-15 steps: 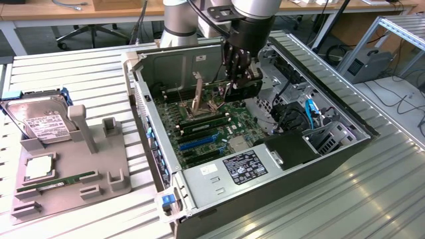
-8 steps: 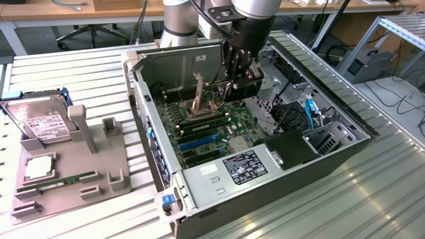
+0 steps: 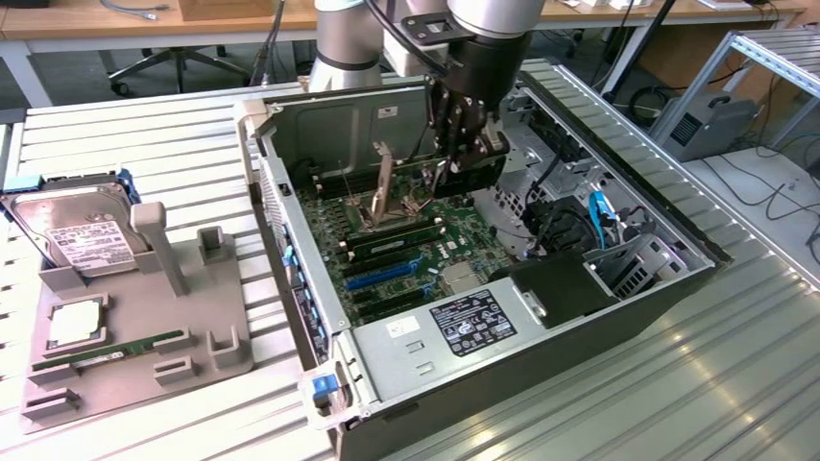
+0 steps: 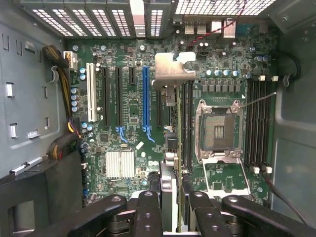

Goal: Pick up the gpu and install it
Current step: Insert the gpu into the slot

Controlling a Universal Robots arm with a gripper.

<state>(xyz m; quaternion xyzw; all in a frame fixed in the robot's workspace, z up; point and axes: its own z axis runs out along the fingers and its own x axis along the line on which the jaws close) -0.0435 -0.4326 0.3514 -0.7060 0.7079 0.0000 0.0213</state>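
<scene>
**Card Over the Board, Not In Yet**

This is a work room with a chair (image 3: 167, 62) at the back. A grey ribbed desk (image 3: 717, 384) carries the open computer case (image 3: 292, 240). I think I am in the install step, because the pick-up looks done. My tool (image 3: 464, 134) is down inside the case. In the wrist view it is clenched on the gpu (image 4: 172, 69). The card hangs edge-on between the fingers (image 4: 148, 212), with its silver end farthest from them. It is over the motherboard (image 4: 128, 113), near the blue slot (image 4: 145, 96). It does not look pushed in. I judge its edge must sit straight over one slot, with no tilt, before any push.
</scene>
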